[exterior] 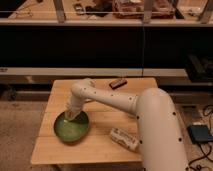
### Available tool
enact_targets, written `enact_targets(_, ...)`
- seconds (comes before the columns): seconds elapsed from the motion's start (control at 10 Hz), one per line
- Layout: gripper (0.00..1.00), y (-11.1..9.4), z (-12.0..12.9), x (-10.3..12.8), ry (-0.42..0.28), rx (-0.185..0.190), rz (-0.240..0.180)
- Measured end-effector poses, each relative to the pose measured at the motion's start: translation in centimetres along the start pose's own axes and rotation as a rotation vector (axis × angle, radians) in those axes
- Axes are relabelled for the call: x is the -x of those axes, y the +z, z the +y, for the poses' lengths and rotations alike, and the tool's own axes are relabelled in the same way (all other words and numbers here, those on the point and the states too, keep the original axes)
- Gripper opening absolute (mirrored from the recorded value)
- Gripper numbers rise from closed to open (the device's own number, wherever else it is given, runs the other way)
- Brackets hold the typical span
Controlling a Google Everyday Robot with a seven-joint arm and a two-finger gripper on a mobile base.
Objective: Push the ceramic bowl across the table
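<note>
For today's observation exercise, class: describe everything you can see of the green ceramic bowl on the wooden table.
The ceramic bowl is a wide, shallow, round dish with glossy green glaze and a darker rim. It sits upright on the table, in the left front part of the slatted top. The gripper reaches down to the bowl's far inner side and appears to touch it there. Nothing else touches it; the lying bottle rests apart to its right.

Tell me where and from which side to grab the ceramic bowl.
Grip the ceramic bowl by its thin rim, coming from above: it is wide, shallow and sits upright on the table, so only the rim fits a pincer. The pincer is already at the far rim, probably the handiest spot.
</note>
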Motion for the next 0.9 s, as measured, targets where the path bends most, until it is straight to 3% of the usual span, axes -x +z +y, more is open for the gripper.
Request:
enact_targets(0.4,0.00,0.8,-4.3,-1.9,-0.050,0.021,0.038)
enact_targets(0.9,0.00,0.7,-10.6,-5.1,-0.037,-0.021,0.081)
